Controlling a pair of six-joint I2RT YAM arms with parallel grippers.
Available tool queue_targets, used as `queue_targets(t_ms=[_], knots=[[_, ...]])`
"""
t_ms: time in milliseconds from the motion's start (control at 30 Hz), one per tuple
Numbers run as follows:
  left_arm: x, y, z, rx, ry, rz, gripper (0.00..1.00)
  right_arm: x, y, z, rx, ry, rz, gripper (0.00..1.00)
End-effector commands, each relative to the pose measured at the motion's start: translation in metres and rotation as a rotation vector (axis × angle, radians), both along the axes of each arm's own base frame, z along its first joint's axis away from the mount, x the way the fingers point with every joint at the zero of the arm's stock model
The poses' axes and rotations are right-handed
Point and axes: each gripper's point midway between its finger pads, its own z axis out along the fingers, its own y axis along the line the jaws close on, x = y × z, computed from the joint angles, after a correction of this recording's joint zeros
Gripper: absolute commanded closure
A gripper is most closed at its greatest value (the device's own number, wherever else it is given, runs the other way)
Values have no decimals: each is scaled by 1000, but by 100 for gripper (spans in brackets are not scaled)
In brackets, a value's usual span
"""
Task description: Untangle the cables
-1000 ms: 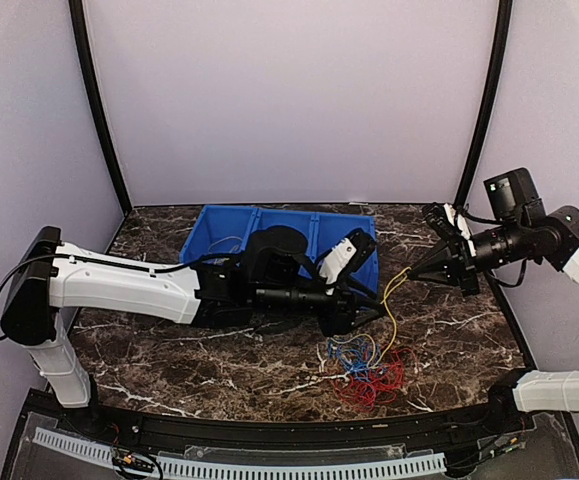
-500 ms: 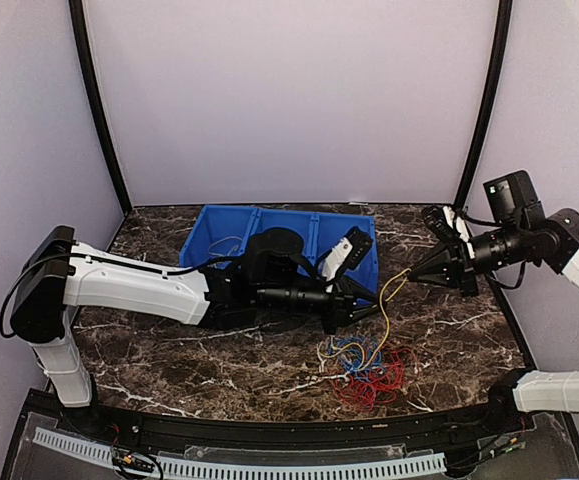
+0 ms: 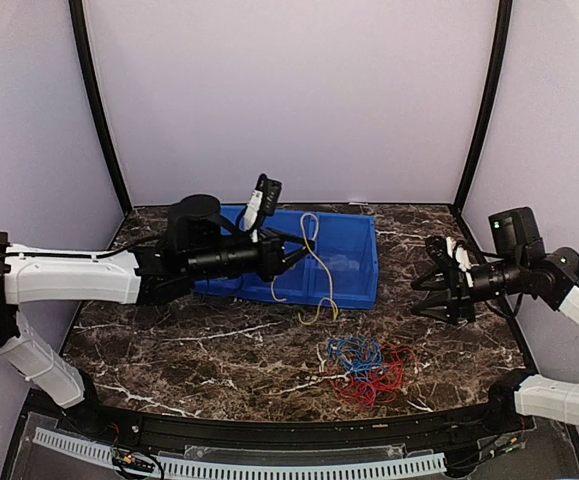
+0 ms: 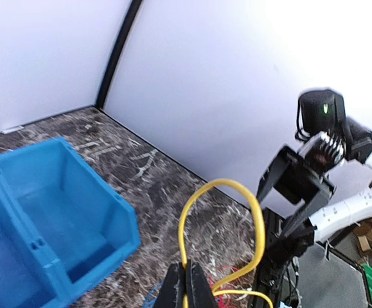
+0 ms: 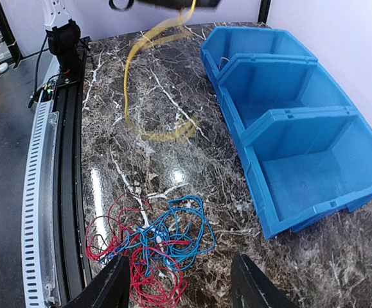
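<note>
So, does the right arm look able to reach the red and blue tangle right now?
Probably yes. The right gripper hangs open near the red and blue tangle, bare table between them; the left gripper holds the yellow cable up by the blue bin, out of the way.

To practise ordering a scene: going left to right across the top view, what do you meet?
left arm's white forearm → left gripper → tangle of red and blue cables → right gripper
</note>
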Motion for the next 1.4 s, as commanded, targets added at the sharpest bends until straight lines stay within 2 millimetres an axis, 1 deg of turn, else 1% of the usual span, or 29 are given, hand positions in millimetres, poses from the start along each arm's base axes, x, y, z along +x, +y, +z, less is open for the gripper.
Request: queue_targets(t_ms=[0, 33, 67, 100, 133, 167, 200, 233, 267, 300, 333, 367, 400, 433, 500, 533, 567, 600, 633, 667, 700, 733, 767, 900, 1067, 1167, 1200, 1233, 1367], knots=[[35, 59, 17, 56, 0, 237, 100, 17, -2, -3, 45, -14, -61, 44], [41, 72, 26, 54, -14, 290, 100, 21, -3, -4, 53, -23, -70, 44], [49, 84, 25, 78, -13, 330, 100, 24, -4, -6, 56, -27, -82, 44], [54, 97, 36, 70, -28, 382, 100, 28, -6, -10, 62, -30, -97, 44], [60, 108, 36, 90, -22, 423, 100, 29, -7, -19, 53, -34, -101, 44], [66, 121, 49, 80, -38, 487, 100, 30, -8, -27, 37, -38, -104, 42], [71, 132, 46, 114, -26, 532, 100, 33, -10, -31, 27, -35, -115, 41], [78, 145, 59, 110, -40, 603, 100, 36, -11, -30, 24, -33, -128, 41], [83, 155, 55, 151, -25, 646, 100, 38, -12, -30, 20, -29, -140, 41], [89, 166, 65, 154, -35, 709, 100, 40, -13, -30, 19, -28, -148, 41], [93, 175, 61, 184, -19, 745, 100, 40, -14, -32, 18, -28, -150, 41], [100, 182, 68, 187, -21, 792, 100, 40, -14, -34, 18, -26, -148, 41], [105, 192, 64, 213, -1, 826, 100, 40, -14, -34, 18, -26, -149, 41], [113, 199, 68, 216, 0, 867, 100, 40, -14, -34, 17, -25, -151, 41], [124, 208, 68, 240, 16, 924, 100, 41, -15, -36, 12, -21, -156, 40], [129, 209, 61, 266, 30, 943, 100, 42, -16, -37, 10, -22, -158, 40], [134, 214, 68, 261, 23, 974, 100, 43, -16, -37, 9, -23, -162, 40], [140, 214, 62, 283, 29, 988, 100, 43, -17, -37, 7, -22, -166, 40], [144, 218, 70, 274, 21, 1017, 100, 44, -18, -37, 7, -22, -170, 40], [150, 217, 65, 291, 26, 1028, 100, 44, -18, -36, 8, -26, -173, 40], [155, 220, 70, 282, 21, 1046, 100, 44, -19, -36, 8, -29, -174, 40], [161, 218, 64, 299, 25, 1055, 100, 45, -19, -35, 9, -31, -177, 40], [167, 220, 69, 290, 21, 1068, 100, 45, -20, -35, 9, -33, -179, 40], [188, 224, 57, 329, 33, 1147, 100, 47, -22, -35, 11, -34, -190, 40], [211, 229, 30, 374, 75, 1272, 100, 48, -24, -35, 9, -35, -195, 40], [222, 223, 3, 411, 120, 1287, 100, 48, -25, -35, 11, -38, -201, 40], [225, 222, 1, 411, 124, 1292, 100, 48, -25, -34, 12, -39, -200, 40], [229, 220, -11, 431, 137, 1293, 100, 48, -25, -34, 12, -39, -200, 39], [239, 220, -36, 445, 183, 1308, 100, 49, -27, -34, 11, -40, -208, 39]])
